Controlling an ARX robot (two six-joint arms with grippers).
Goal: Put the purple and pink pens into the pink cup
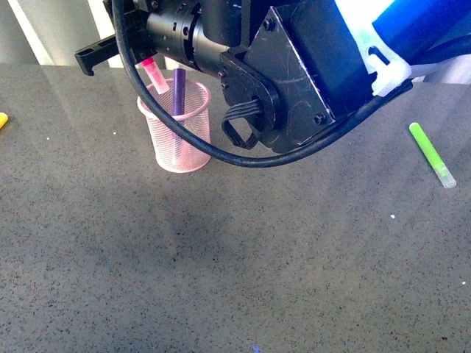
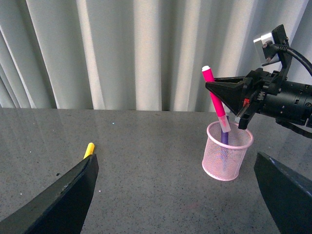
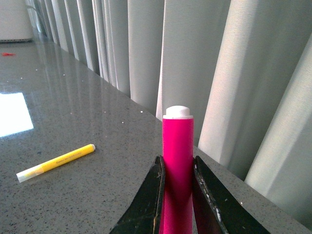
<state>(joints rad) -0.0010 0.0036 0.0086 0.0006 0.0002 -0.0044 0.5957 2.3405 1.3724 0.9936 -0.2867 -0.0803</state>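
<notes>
Right gripper (image 2: 233, 105) is clenched on one pink pen (image 2: 215, 97), tilted with its clear cap dipping just inside the rim of the single pink cup (image 2: 227, 157), where one purple pen (image 1: 179, 90) already stands upright. Left gripper (image 2: 175, 195) hangs spread wide and empty above the grey table (image 1: 294, 250). Outward lie one yellow marker (image 3: 54, 162) and one green marker (image 1: 432, 154), well apart; no lettering is readable.

A lime green marker (image 1: 433, 154) is lying flat on the grey speckled table (image 1: 294, 265), well away from any fingers, while a yellow marker (image 3: 55, 162) is resting far off, well clear of the pale pleated curtains (image 2: 122, 48)
</notes>
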